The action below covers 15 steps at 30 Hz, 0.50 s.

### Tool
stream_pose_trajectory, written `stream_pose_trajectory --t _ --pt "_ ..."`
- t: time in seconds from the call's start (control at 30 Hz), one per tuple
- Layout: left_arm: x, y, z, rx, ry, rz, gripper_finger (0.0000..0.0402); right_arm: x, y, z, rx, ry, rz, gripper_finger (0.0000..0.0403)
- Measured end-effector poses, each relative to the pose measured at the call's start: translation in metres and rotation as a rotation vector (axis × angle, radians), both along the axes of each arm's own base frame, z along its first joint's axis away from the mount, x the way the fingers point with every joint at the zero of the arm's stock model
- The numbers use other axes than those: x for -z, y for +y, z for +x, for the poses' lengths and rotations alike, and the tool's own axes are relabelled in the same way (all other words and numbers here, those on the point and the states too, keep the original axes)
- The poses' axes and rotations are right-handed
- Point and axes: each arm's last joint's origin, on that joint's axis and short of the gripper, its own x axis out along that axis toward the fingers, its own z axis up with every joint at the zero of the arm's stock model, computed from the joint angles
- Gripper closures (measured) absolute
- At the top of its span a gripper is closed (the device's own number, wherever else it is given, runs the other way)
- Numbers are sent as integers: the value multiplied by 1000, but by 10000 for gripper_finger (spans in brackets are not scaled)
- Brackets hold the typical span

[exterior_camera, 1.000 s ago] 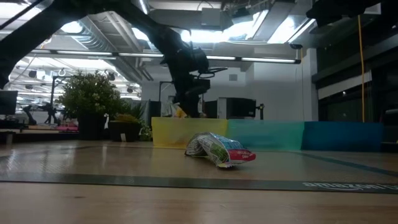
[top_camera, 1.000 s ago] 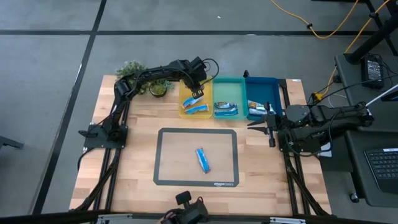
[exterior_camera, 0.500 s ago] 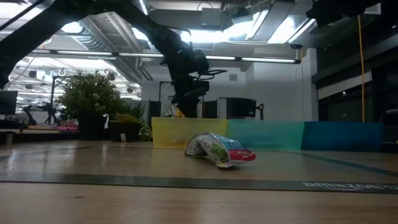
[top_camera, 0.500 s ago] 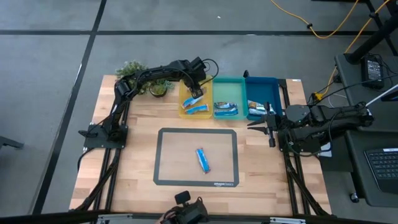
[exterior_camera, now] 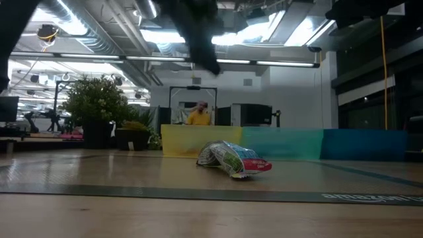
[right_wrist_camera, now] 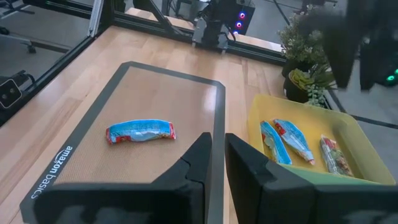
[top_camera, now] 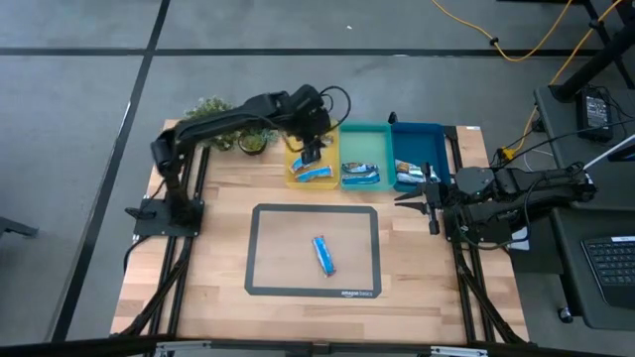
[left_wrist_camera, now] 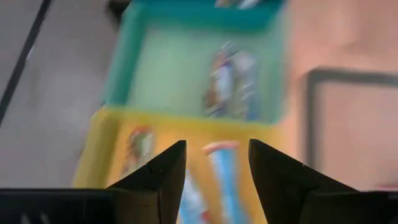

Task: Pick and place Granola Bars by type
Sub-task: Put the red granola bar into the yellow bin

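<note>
One red-and-blue granola bar point(top_camera: 323, 255) lies flat on the dark-rimmed mat point(top_camera: 260, 248) at the table's middle; it also shows in the low view point(exterior_camera: 232, 158) and the right wrist view point(right_wrist_camera: 140, 131). My left gripper point(left_wrist_camera: 216, 144) hangs open above the yellow tray point(top_camera: 294, 169), with nothing between its fingers. Three bars point(right_wrist_camera: 294, 140) lie flat on that tray's floor. The teal tray point(top_camera: 364, 139) and the blue tray point(top_camera: 417, 137) each hold bars too. My right gripper point(right_wrist_camera: 217, 140) waits at the table's right side, shut and holding nothing.
The three trays stand side by side along the table's far edge. A potted plant point(top_camera: 248, 139) stands left of the yellow tray, close to my left arm. Bare wood lies left and right of the mat.
My left gripper has opened over the yellow tray and let go of the bar it held, which now lies in the tray. It has then gone up, out of the low view's middle, with the arm's elbow swinging toward the table's left edge.
</note>
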Motion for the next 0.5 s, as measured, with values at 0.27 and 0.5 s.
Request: stream_pose_trajectory --t 0.27,0.5 --pt "-60 -74 -17 231 -167 44 235 0 0 0 0 0 0 354" --pt "-61 -127 -13 455 -133 86 233 0 0 0 -1 0 -2 354"
